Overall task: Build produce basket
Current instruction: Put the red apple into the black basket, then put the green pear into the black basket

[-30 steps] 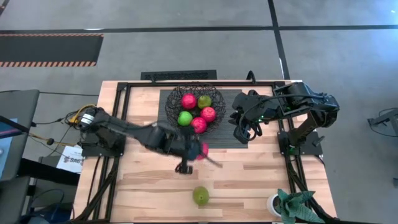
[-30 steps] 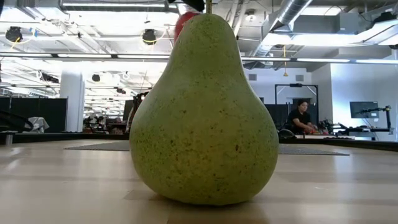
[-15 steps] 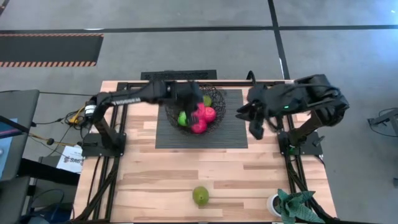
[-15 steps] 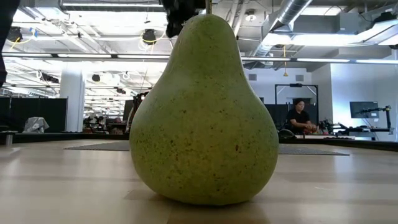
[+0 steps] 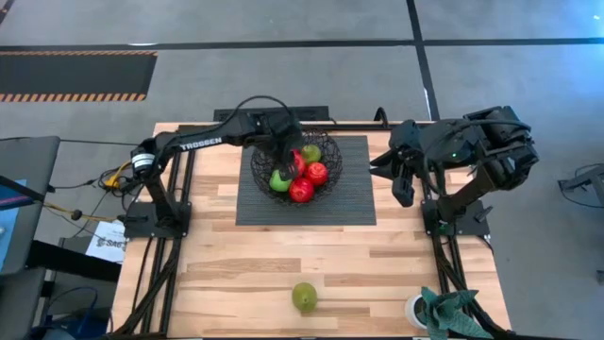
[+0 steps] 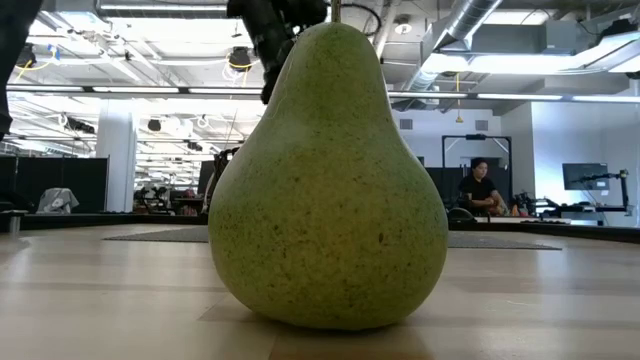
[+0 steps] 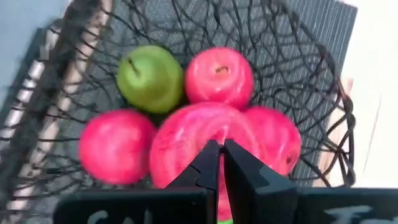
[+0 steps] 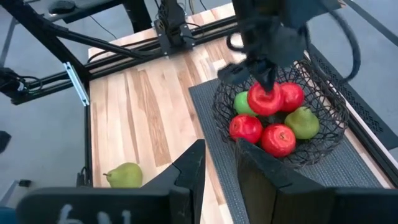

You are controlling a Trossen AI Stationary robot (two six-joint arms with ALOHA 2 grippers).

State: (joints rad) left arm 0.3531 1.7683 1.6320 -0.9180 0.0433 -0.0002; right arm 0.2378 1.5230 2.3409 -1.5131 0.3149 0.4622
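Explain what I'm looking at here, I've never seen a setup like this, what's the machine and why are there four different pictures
It is a robot with two dark arms at a wooden table, each ending in a two-finger gripper. One picture looks straight down, one sits at table height, and one comes from a camera on each wrist.

The left gripper is over the wire basket, which sits on a dark mat. It pinches a red fruit just above the others in there: three more red ones, a bright green one and a duller green pear. The right gripper waits at the table's right side, open and empty.

One pear is left on the table; it fills the table-height picture because it stands right before that camera.
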